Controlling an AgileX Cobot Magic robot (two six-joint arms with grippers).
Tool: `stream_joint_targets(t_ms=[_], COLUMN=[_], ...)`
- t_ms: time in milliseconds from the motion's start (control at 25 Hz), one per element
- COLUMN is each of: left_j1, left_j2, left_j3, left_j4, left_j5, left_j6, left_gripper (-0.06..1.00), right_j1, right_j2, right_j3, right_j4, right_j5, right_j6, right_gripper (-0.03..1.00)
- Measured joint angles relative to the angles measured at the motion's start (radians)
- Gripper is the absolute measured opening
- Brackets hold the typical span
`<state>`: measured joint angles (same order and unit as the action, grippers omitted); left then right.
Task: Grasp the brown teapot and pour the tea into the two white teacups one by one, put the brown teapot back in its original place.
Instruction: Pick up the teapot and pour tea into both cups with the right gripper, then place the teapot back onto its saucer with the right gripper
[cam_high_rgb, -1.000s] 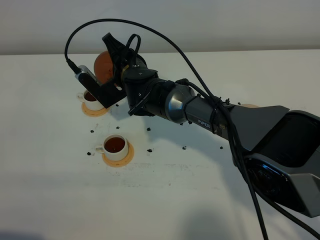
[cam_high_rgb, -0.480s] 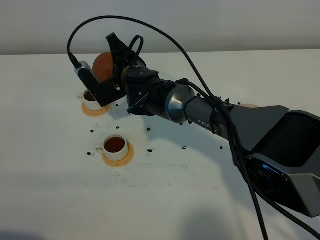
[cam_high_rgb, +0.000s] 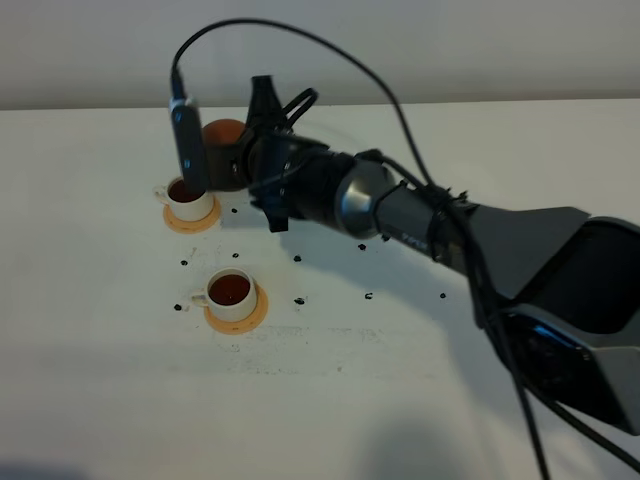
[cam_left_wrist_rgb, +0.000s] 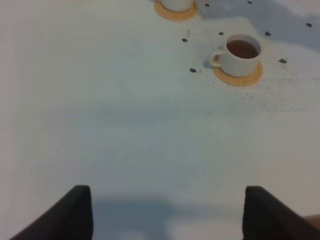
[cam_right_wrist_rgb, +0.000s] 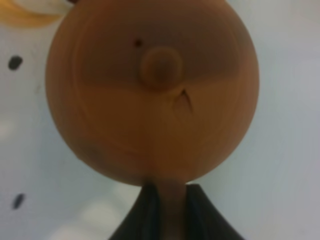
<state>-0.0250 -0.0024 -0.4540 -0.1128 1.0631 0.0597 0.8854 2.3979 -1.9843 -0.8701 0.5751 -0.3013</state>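
The brown teapot (cam_high_rgb: 223, 137) hangs above the table just right of the far white teacup (cam_high_rgb: 189, 199), with my right gripper (cam_high_rgb: 247, 160) shut on its handle. The right wrist view looks down on the teapot's lid (cam_right_wrist_rgb: 152, 95), and the handle is pinched in my right gripper (cam_right_wrist_rgb: 167, 200). The near white teacup (cam_high_rgb: 231, 292) stands in front. Both cups hold dark tea and sit on orange coasters. In the left wrist view, the near teacup (cam_left_wrist_rgb: 241, 54) is far ahead of my left gripper (cam_left_wrist_rgb: 170, 215), which is open and holds nothing. The original place is hidden.
Small dark specks (cam_high_rgb: 298, 299) lie scattered on the white table (cam_high_rgb: 120, 380) around the cups. The right arm (cam_high_rgb: 420, 220) stretches from the lower right across the middle. A black cable (cam_high_rgb: 300, 40) arcs above it.
My right wrist has rolled back, so the teapot has gone from tilted over the far cup to nearly level. It has also shifted slightly right. Both cups stayed in place.
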Motion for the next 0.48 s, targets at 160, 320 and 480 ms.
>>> stream_joint_targets(t_ms=[160,320,480], left_j1=[0.0,0.0,0.0], left_j2=[0.0,0.0,0.0], left_j3=[0.0,0.0,0.0], left_j4=[0.0,0.0,0.0], left_j5=[0.0,0.0,0.0], left_j6=[0.0,0.0,0.0], left_gripper=[0.6,0.6,0.6], right_j1=[-0.037,-0.081,-0.112], right_j2=[-0.059,-0.081,-0.08], right_j3=[0.0,-0.002,-0.002], right_j4=[0.232,0.453,0.653], right_j5=[0.028,0.057,0.1], right_j6=[0.037,0.043,0.044], right_gripper=[0.1,0.1,0.1])
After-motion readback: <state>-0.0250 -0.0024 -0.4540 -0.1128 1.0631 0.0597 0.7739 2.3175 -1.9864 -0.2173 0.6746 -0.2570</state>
